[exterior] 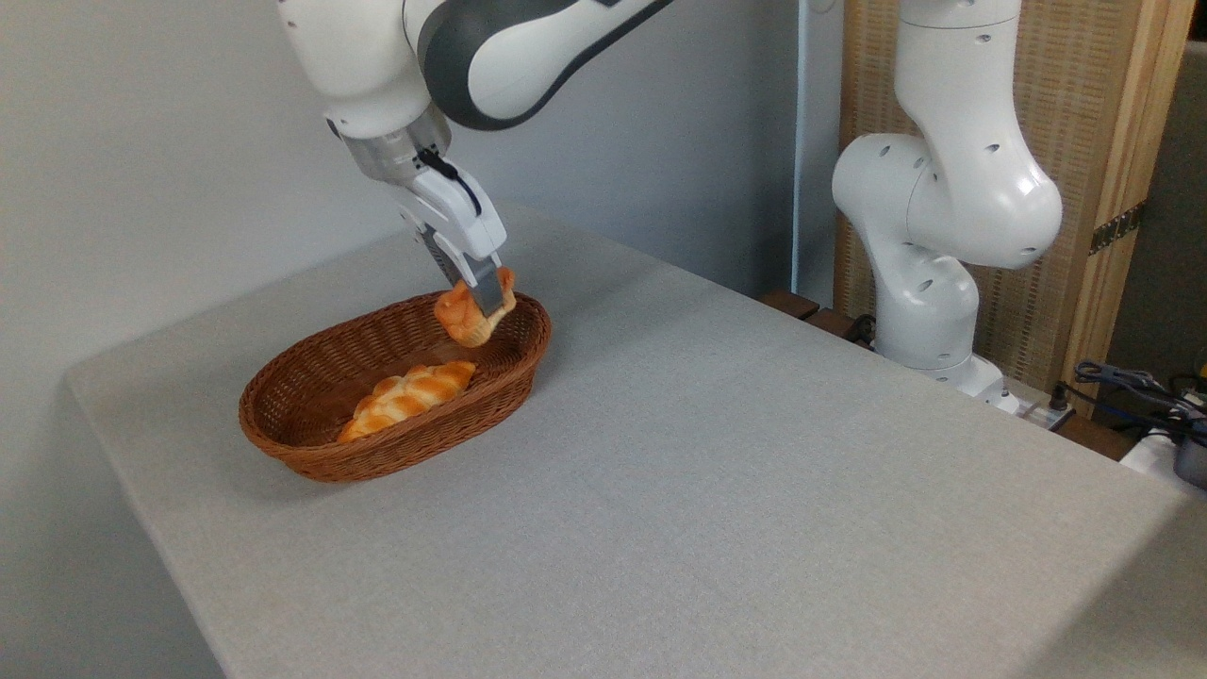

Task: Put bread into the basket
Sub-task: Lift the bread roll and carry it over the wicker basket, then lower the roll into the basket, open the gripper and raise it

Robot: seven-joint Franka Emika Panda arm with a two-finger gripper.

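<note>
Near the table's far left corner, the basket (pixel 311 429) held a braided loaf (pixel 407 398). My tool (pixel 483 300) pinched the bread (pixel 464 319) above the basket's right end. I judged it best to lower the bread clear of the loaf before releasing.

Braided loaf (pixel 407 398), grey table (pixel 717 471), cables (pixel 1132 387) (far right), wooden slatted panel (pixel 1094 141)

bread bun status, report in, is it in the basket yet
Gripper shut on bun, held over basket far end. Not released yet. Braided loaf already lies inside; space under bun looks free.
</note>
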